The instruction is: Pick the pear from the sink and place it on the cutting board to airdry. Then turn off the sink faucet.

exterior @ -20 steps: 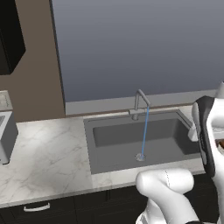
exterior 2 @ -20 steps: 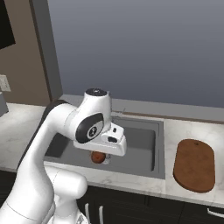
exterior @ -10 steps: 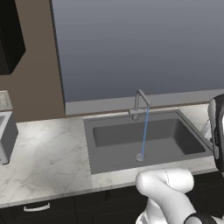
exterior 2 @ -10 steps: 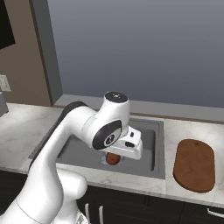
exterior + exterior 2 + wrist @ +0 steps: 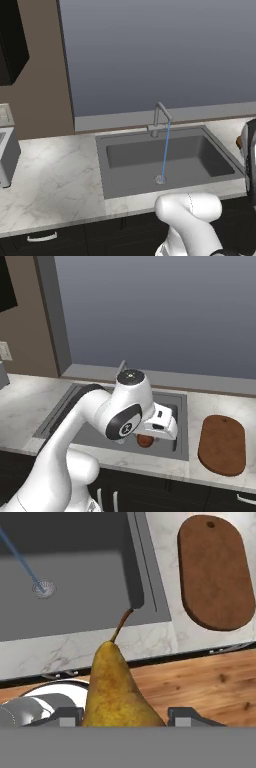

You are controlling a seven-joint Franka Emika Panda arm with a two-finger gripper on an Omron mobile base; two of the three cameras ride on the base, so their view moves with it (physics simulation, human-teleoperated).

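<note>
A thin blue stream of water [image 5: 164, 150] falls from the faucet [image 5: 159, 119] at the back rim of the grey sink [image 5: 135, 165] and lands on the round drain [image 5: 160, 179], seen from the left base view, with pale marbled surface [image 5: 50, 180] stretching away to the left of the basin. In the right base view the white arm [image 5: 95, 421] bends over the front part of the sink [image 5: 180, 421], and the pear [image 5: 145, 440] shows as a small brown shape tucked under the hand, above the basin's front edge. The hand view looks down along the tool [image 5: 122, 718], whose two dark tips are clamped on the wide base of the pear [image 5: 115, 687]; the fruit stands between them with its narrow end and curved stem pointing toward the sink's front corner. Below it lie the front strip of the surface [image 5: 75, 649] and the wooden floor [image 5: 200, 682]. To the right, the reddish-brown cutting board [image 5: 222, 444] lies flat on the surface just beside the sink, well apart from the pear, its rounded ends and darker rim plain in the hand view [image 5: 215, 572].
</note>
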